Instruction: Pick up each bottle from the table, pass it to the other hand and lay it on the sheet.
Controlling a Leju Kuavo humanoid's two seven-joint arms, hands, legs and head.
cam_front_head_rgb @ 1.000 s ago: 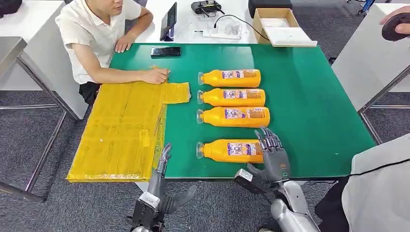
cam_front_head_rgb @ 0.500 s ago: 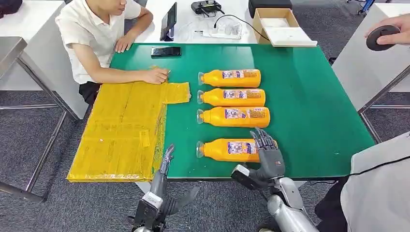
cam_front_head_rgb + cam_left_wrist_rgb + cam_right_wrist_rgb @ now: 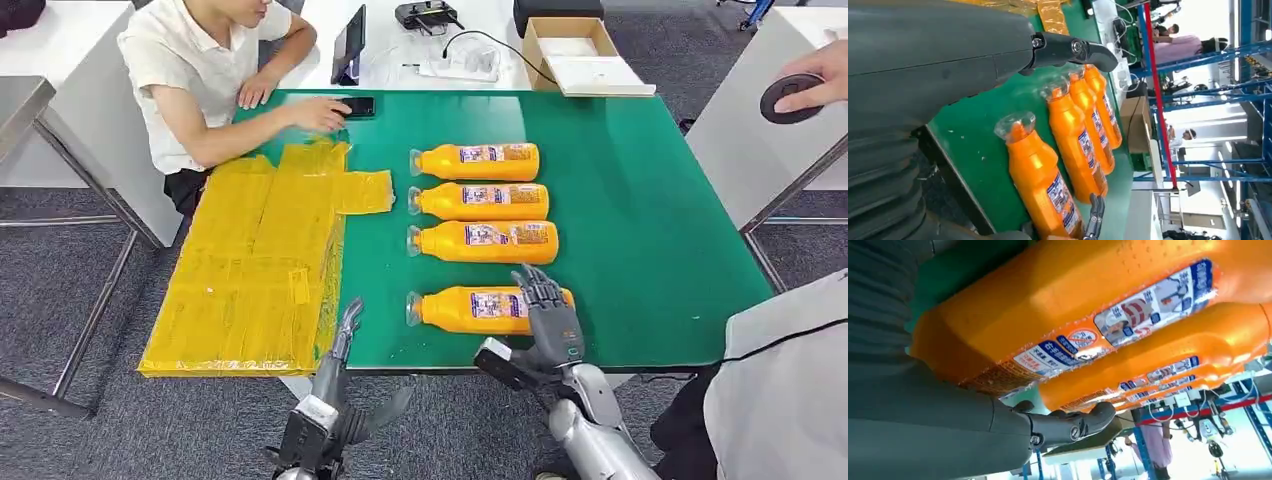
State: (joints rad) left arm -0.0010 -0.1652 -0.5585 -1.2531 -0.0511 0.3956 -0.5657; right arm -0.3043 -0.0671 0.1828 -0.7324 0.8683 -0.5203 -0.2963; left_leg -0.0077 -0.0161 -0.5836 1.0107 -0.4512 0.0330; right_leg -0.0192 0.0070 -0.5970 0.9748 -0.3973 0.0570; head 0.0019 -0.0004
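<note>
Grey carpet floor (image 3: 60,290), white desks (image 3: 60,40) around.

Your right hand (image 3: 553,322) sits on the base end of the nearest orange bottle (image 3: 470,310); a strip of bare green table (image 3: 650,230) separates it from the next bottle (image 3: 483,242), and that row of three lies packed tight. Open mat runs from the bottle caps to the yellow sheet (image 3: 250,270), where your left hand (image 3: 345,335) hangs at the table edge. A person's forearm (image 3: 250,135) crosses the sheet's far end.

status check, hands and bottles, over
Right hand on nearest bottle, not lifted. Left hand open at table edge. Yellow sheet bare; person's hand beyond it.
</note>
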